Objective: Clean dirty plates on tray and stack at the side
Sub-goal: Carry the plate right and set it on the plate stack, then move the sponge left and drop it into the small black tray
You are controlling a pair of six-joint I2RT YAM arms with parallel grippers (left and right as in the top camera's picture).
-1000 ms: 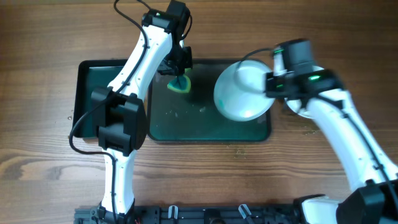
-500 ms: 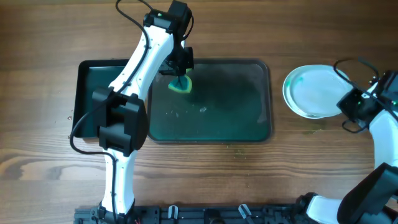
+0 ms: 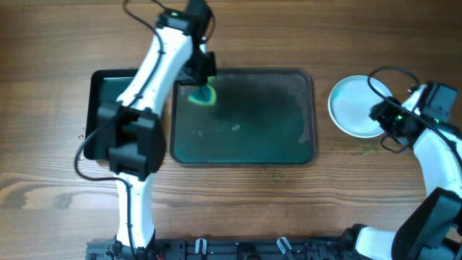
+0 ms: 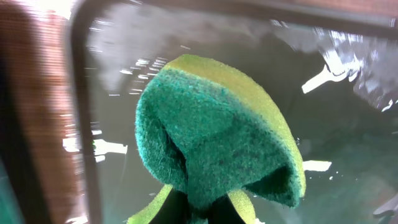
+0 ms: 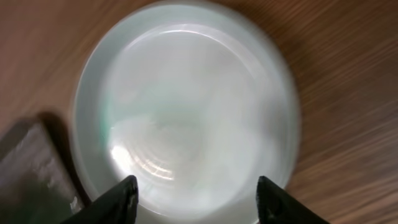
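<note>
No writing, label, brand or number can be read in any view. The tray (image 3: 267, 126), the plate (image 3: 352, 108) and the sponge (image 4: 211, 143) show plain surfaces without a legible mark.

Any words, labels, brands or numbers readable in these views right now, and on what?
None: no text, number or sign can be read in any view.
The tray, plate and sponge show no markings.
</note>
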